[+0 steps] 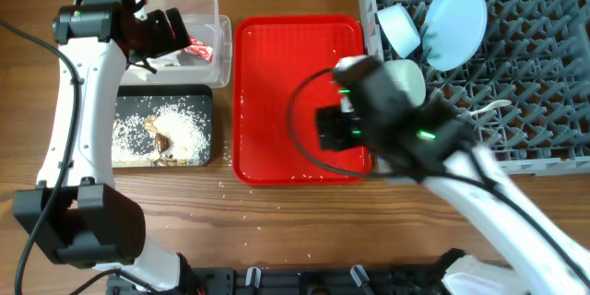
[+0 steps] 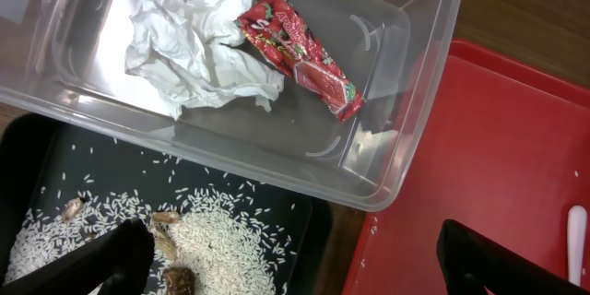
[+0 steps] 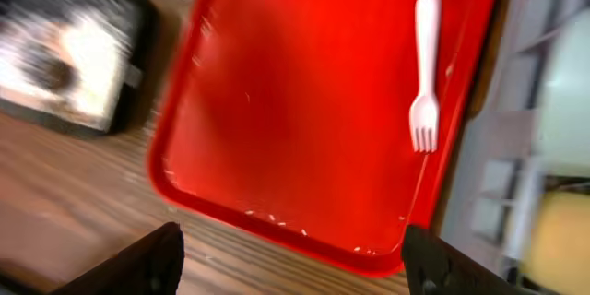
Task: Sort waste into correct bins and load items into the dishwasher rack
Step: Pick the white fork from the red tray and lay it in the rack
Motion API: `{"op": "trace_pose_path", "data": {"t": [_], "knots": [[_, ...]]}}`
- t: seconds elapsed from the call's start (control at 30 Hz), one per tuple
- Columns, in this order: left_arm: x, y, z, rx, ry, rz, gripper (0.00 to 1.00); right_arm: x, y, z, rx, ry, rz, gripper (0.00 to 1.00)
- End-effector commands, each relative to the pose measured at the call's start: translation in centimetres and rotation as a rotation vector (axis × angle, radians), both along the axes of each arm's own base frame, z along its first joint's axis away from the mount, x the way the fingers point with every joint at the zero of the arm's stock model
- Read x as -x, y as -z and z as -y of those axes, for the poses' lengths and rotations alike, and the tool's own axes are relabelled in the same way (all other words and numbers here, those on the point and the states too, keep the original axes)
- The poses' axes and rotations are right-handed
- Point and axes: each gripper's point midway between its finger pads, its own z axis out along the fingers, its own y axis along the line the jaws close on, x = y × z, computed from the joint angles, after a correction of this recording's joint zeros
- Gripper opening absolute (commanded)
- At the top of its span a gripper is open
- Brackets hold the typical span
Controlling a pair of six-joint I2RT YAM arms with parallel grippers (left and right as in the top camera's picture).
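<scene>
The white plastic fork [image 3: 424,64] lies flat on the right side of the red serving tray [image 3: 295,101], so the right gripper [image 3: 290,263] hangs over the tray, fingers [image 3: 138,258] spread, probably to fetch it. The left gripper [image 2: 295,267], likewise apart and empty, hovers above the clear tub [image 2: 387,46].

Clear plastic tub [image 2: 406,83], glossy wrapper [image 2: 300,51], crumpled paper napkin [image 2: 189,41]

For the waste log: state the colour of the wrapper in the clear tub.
The wrapper is shiny red with white markings; clearest in the left wrist view.

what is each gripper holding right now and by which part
Nothing. The left gripper and right gripper are both open and empty; the white fork lies on the red tray.
</scene>
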Motion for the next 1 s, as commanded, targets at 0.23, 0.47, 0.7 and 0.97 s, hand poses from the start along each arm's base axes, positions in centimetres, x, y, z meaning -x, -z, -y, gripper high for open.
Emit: {"op": "trace_pose_path", "data": {"t": [0.23,0.47,0.7,0.97], "knots": [[-0.2,-1.5,-0.2,-0.014,-0.003,0.042,1.00,-10.7,16.5,3.5,0.246,0.245,-0.134,0.71],[-0.2,-1.5,-0.2,-0.014,-0.003,0.042,1.00,-14.0,19.7,5.8,0.211,0.207,-0.137,0.61],[-0.2,-1.5,-0.2,-0.014,-0.003,0.042,1.00,-13.0,21.5,3.9,0.128,0.147,-0.217,0.37],[-0.2,-1.5,-0.2,-0.014,-0.003,0.042,1.00,-11.4,22.5,4.3,0.145,0.163,-0.299,0.04]]}}
